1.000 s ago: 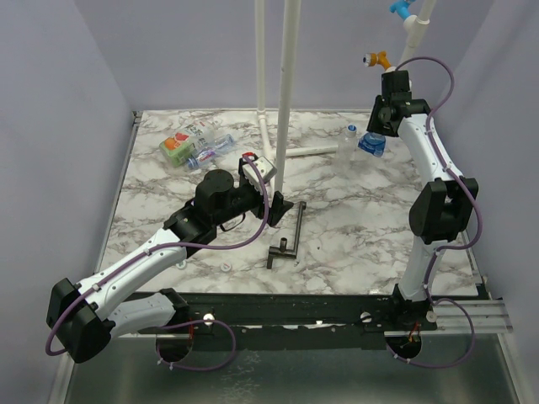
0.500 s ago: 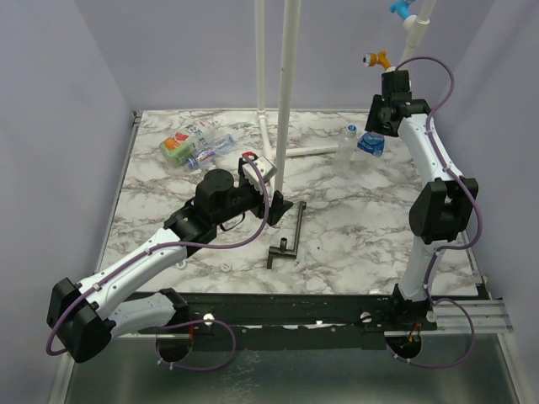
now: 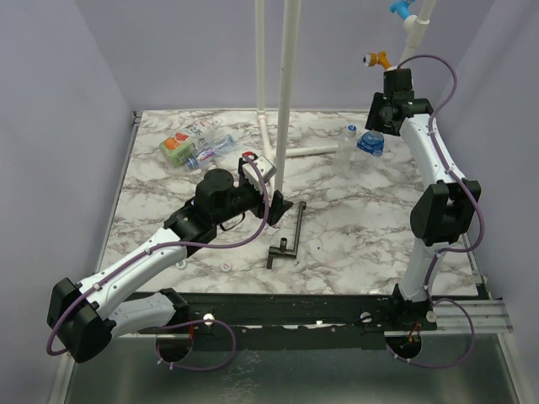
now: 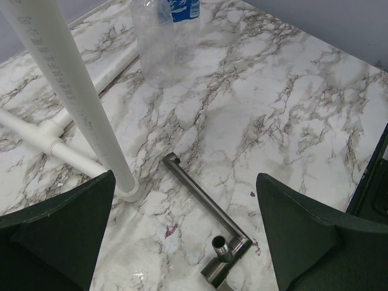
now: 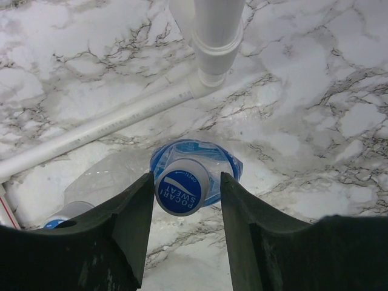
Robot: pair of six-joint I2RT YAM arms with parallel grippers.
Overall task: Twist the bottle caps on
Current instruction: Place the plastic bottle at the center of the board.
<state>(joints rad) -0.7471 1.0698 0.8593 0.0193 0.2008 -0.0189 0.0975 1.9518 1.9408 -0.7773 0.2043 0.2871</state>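
Right wrist: right fingers (image 5: 124,230) flank blue cap (image 5: 182,194) atop bottle (image 5: 223,162).

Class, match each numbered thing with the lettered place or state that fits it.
1 blue cap
2 T-shaped metal tool
3 left gripper
4 orange-and-green-labelled bottle

A open, holding nothing
B lying at the far left of the table
C on an upright bottle, between the fingers of the right gripper
D lying flat mid-table

Pairs: 1-C, 2-D, 3-A, 4-B

Blue cap (image 5: 182,187) (on bottle (image 5: 229,165)), right gripper (image 5: 186,182) straddling, pipe (image 5: 215,24) behind
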